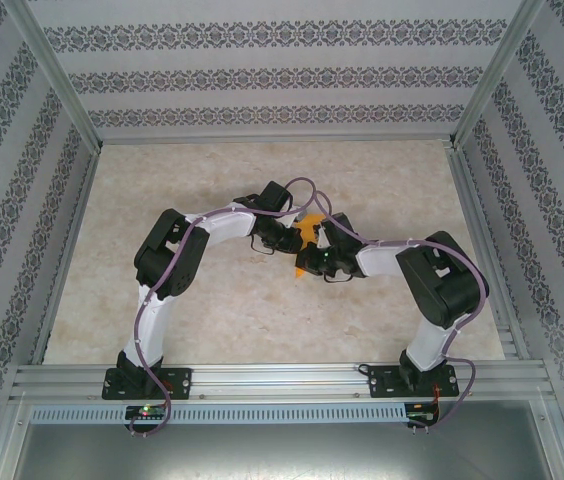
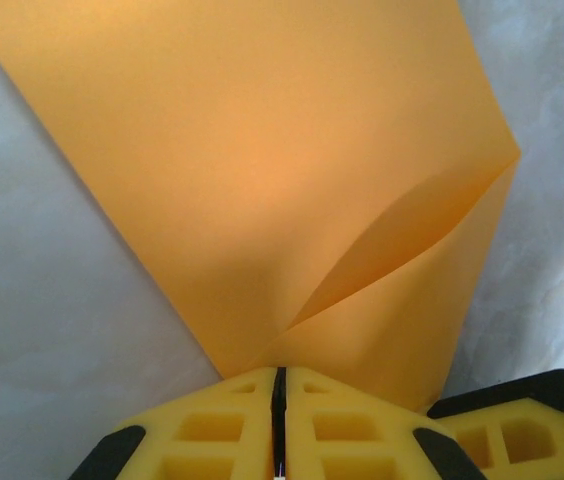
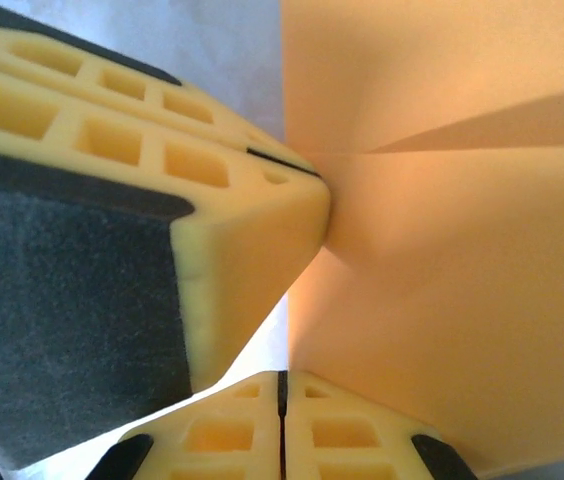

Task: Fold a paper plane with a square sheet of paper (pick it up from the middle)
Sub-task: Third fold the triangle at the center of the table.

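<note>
The square sheet of paper [image 1: 309, 230] is bright orange and lies on the table between the two arms at the middle. In the left wrist view the sheet [image 2: 262, 170] fans out from my left gripper [image 2: 279, 374], whose jaws are pressed together on its lower point; one flap folds across diagonally. My right gripper [image 3: 282, 376] is shut on the edge of the same sheet [image 3: 442, 250]. The left gripper's yellow fingers [image 3: 232, 240] pinch the paper just beside it. From above, the left gripper [image 1: 292, 243] and right gripper [image 1: 312, 262] nearly touch.
The beige marbled table [image 1: 212, 300] is bordered by aluminium rails [image 1: 282, 380] at the near edge and patterned walls [image 1: 282, 70] on the other three sides. Both arms arch inward over the table's centre, their purple cables looping along them.
</note>
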`<state>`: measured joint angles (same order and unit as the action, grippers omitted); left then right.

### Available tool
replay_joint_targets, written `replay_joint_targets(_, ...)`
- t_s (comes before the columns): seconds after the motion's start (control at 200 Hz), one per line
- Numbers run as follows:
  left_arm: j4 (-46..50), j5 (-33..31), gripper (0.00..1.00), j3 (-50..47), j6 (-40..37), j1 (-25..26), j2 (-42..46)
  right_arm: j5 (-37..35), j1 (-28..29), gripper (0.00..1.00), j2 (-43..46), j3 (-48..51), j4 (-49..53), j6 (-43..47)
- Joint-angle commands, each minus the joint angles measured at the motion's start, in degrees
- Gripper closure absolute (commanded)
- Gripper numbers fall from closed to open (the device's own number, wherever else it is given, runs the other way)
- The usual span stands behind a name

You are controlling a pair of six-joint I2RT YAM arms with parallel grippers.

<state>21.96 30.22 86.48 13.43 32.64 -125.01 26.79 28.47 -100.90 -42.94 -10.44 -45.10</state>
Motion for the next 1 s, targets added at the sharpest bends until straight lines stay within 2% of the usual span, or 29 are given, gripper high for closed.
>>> replay_joint_targets(0.0,9.2,-8.8,0.88,-3.3,-2.0,-0.6,-6.7,0.0,2.3,0.91,0.9,2.7,3.8,0.6)
replay_joint_targets(0.445,11.0,-8.9,0.88,-1.6,-3.1,-0.8,-7.4,1.0,6.4,0.91,5.2,5.7,8.7,1.6)
replay_joint_targets(0.704,10.7,-7.7,0.88,-1.5,-2.8,-0.8,-7.3,-1.3,-0.6,0.92,11.8,5.3,4.0,-1.3)
replay_joint_targets(0.819,10.5,-7.6,0.88,-1.7,-2.7,-0.8,-7.2,-1.1,-3.1,0.93,9.6,3.3,2.0,-2.3)
replay_joint_targets(0.999,10.4,-7.7,0.88,-2.0,-2.6,-0.8,-6.9,0.5,-3.1,0.93,2.3,-1.6,-0.4,-2.7)
